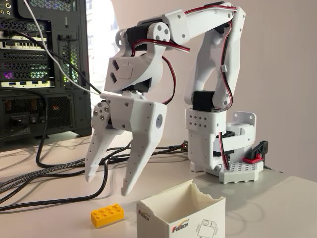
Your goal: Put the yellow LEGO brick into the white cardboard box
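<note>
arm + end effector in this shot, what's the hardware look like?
All-white 3D-printed arm with black servos at the joints and red-black wire bundles along the links. The end effector has two long tapered white fingers, silver screws on one. White studded base plate with a red clamp.

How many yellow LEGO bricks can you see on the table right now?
1. The yellow LEGO brick lies on the table, left of the white cardboard box, below the open gripper. The box's inside is mostly hidden.
</note>
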Tool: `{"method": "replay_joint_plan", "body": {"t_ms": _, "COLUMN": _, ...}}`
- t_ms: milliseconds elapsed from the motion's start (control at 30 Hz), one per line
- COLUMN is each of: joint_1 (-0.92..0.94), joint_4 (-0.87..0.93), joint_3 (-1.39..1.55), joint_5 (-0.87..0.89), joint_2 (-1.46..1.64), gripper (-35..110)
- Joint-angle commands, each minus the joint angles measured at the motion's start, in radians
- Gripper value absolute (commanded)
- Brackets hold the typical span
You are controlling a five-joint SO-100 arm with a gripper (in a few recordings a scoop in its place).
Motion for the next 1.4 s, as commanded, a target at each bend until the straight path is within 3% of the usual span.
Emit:
{"method": "replay_joint_plan", "body": {"t_ms": 0, "joint_1": 0.012, "joint_4": 0.034, "joint_3": -0.118, "joint_5": 0.091, "joint_2": -0.031, "gripper": 31}}
{"method": "replay_joint_plan", "body": {"t_ms": 533, "joint_1": -0.028, "joint_4": 0.003, "joint_3": -0.213, "joint_5": 0.296, "joint_2": -0.239, "gripper": 34}}
{"method": "replay_joint_plan", "body": {"t_ms": 900, "joint_1": -0.049, "joint_4": -0.032, "joint_3": -0.238, "joint_5": 0.322, "joint_2": -0.324, "gripper": 26}}
{"method": "replay_joint_plan", "body": {"t_ms": 1367, "joint_1": -0.026, "joint_4": -0.021, "joint_3": -0.261, "joint_5": 0.259, "joint_2": -0.337, "gripper": 4}}
